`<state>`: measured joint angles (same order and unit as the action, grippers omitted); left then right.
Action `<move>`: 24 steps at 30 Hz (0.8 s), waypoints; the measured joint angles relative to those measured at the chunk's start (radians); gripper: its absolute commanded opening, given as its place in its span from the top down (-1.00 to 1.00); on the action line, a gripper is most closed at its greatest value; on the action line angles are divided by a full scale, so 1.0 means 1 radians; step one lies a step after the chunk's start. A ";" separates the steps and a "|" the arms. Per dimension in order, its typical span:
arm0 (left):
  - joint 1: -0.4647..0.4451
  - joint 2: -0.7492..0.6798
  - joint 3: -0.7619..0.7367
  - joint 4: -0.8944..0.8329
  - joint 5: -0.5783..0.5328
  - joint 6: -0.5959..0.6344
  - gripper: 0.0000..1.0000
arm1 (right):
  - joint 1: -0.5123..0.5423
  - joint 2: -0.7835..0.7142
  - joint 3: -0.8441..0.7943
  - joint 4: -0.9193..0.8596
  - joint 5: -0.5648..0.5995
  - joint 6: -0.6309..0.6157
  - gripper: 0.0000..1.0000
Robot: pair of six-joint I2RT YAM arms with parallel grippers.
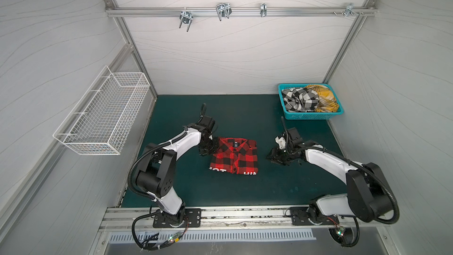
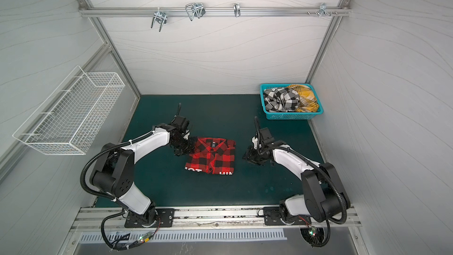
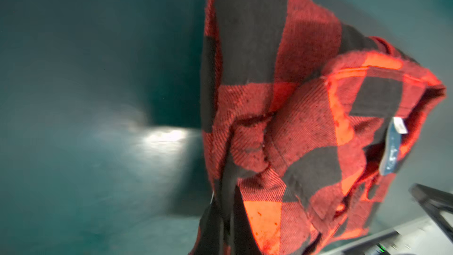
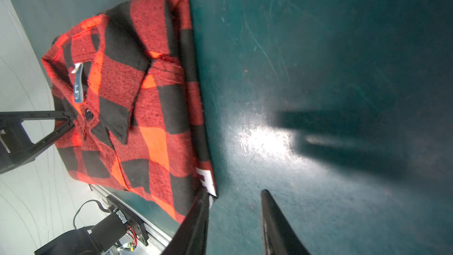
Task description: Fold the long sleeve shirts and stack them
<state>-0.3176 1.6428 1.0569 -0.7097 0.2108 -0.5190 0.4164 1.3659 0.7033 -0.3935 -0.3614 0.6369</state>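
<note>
Left gripper (image 4: pixel 69 118) looks clenched on the red-and-black shirt (image 4: pixel 152 94) at its collar corner; right gripper (image 4: pixel 235 196) hangs released alongside. I'd slide low, keeping the folds flat.

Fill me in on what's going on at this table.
The red-and-black shirt lies folded on the green mat. The left claw is pinched shut on its edge near the collar. The right claw is open beside the shirt, holding nothing. The black-and-white shirt and the yellow shirt sit crumpled in the turquoise basket, not yet folded.
</note>
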 measured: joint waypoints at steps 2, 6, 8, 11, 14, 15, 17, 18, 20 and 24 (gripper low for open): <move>0.027 0.000 0.016 -0.028 -0.034 0.015 1.00 | 0.000 -0.002 -0.004 0.005 0.003 0.002 0.26; 0.106 0.006 0.087 -0.080 -0.100 0.052 1.00 | 0.000 -0.026 -0.025 0.011 0.005 0.004 0.25; 0.141 0.025 0.139 -0.105 -0.138 0.077 1.00 | 0.000 -0.042 -0.034 0.013 0.005 0.006 0.25; 0.192 0.068 0.219 -0.121 -0.198 0.119 1.00 | -0.001 -0.056 -0.040 0.016 0.005 0.008 0.25; 0.246 0.101 0.270 -0.123 -0.240 0.154 1.00 | -0.002 -0.060 -0.041 0.019 0.005 0.010 0.25; 0.265 0.116 0.291 -0.125 -0.252 0.169 1.00 | -0.002 -0.061 -0.042 0.019 0.004 0.010 0.25; 0.299 0.159 0.344 -0.132 -0.282 0.192 1.00 | -0.002 -0.064 -0.042 0.019 0.002 0.010 0.25; 0.314 0.188 0.379 -0.134 -0.298 0.205 1.00 | -0.002 -0.064 -0.042 0.020 0.001 0.010 0.25; 0.335 0.245 0.447 -0.139 -0.332 0.232 1.00 | -0.002 -0.064 -0.042 0.019 -0.004 0.010 0.25; 0.366 0.364 0.603 -0.167 -0.403 0.289 1.00 | -0.006 -0.064 -0.042 0.019 -0.024 0.006 0.25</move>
<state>0.0483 2.0071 1.6596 -0.8768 -0.1921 -0.2302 0.4099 1.3022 0.6609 -0.3740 -0.3851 0.6430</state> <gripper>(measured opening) 0.048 0.377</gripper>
